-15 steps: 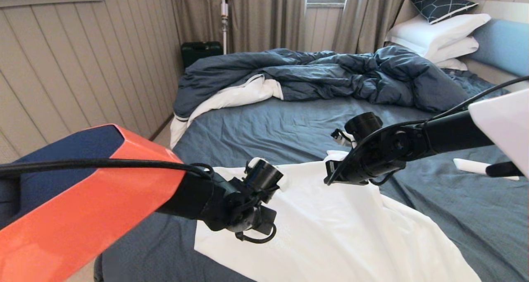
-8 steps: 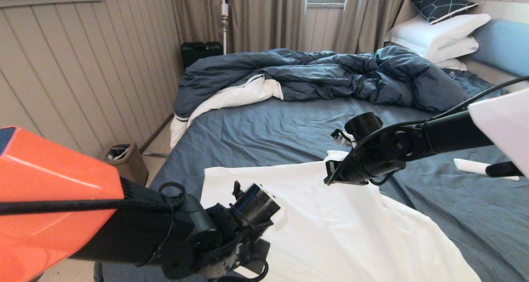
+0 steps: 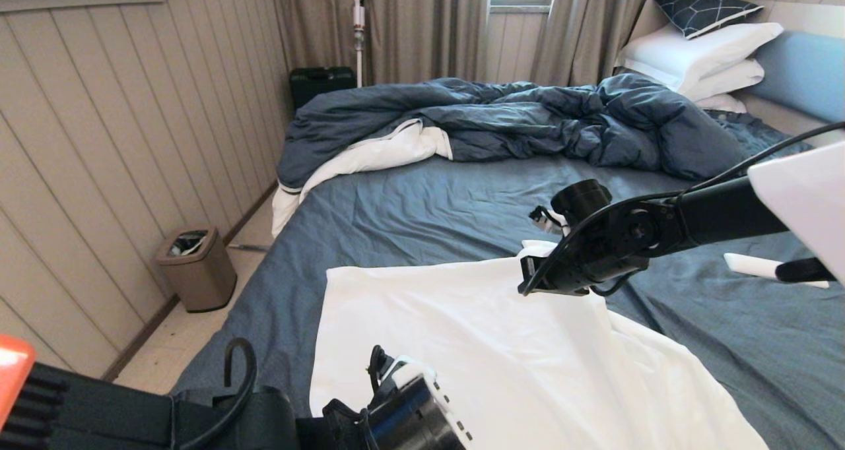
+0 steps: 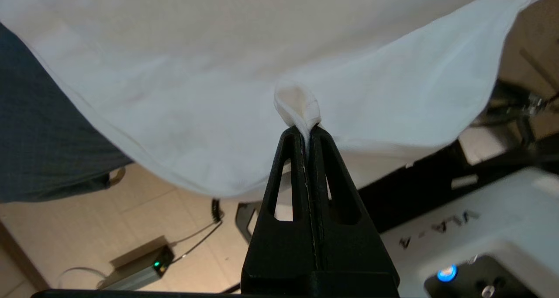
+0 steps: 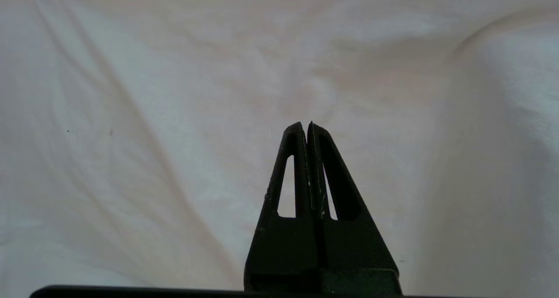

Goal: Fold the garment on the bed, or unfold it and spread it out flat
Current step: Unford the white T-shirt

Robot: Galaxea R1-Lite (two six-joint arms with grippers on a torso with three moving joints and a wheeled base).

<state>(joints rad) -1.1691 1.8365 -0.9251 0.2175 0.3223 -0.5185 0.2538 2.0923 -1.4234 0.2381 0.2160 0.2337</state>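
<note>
Beside the wall on the left, a small brown bin [image 3: 196, 267] stands on the floor with something pale inside. At the wide dark blue bed's [image 3: 422, 212] near edge, the left gripper [image 4: 308, 134] pinches a fold of the big thin white shirt [image 3: 502, 344]. The right gripper [image 5: 305, 129], pressed together, hangs over the shirt. Mirrored letters show on the robot's white base [image 4: 480, 228].

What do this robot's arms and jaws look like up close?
Both arms are matte black tubes with round joints and loose black cables looped alongside. The left arm carries an orange shell, the right arm a white one. Each gripper, left and right, ends in two slim black tapered jaws with a long cut-out slot in each. No markings show on them.
</note>
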